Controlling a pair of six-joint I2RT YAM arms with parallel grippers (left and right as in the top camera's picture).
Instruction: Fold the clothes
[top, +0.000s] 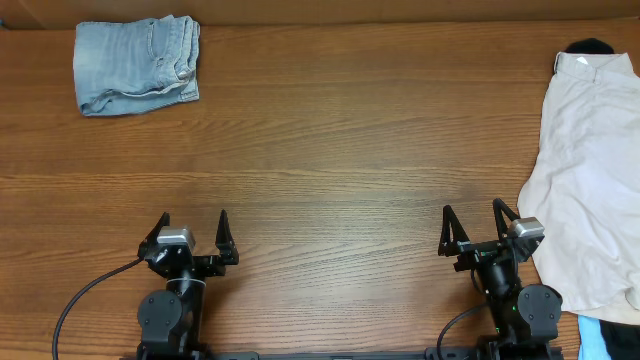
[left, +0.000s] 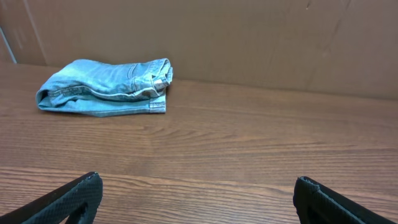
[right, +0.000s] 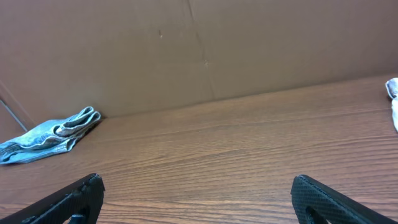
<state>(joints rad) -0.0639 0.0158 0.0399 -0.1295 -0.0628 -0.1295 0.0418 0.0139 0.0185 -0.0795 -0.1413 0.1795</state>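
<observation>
Light-blue faded denim: one pair of denim shorts (top: 137, 66), folded into a compact stack of layers. Sits at the far left corner of the bench (top: 330, 150), well apart from both arms. Seen from the left wrist as a low bundle (left: 106, 87) with seams and stitched edges facing the camera, lying just in front of the brown wall (left: 249, 37). Seen from the right wrist only as a small bundle (right: 50, 135) far off to the left. Any label on it too small to read.

Two arms, two claws. Left claw (top: 192, 216) parked at the near edge, left of centre, fingers spread wide, gripping nothing, with bare wood showing between the tips. Right claw (top: 471, 207) parked at the near edge toward the right, likewise spread wide and gripping nothing.

One pale shirt (top: 590, 170), loosely spread along the right edge of the bench, just beside the right claw. One dark item (top: 588, 46) peeking out at its far end, partly covered by the collar. One blue item (top: 608, 338) at the near right corner, mostly cut off. One black cable (top: 80, 295) curving away from the base of the left arm.
</observation>
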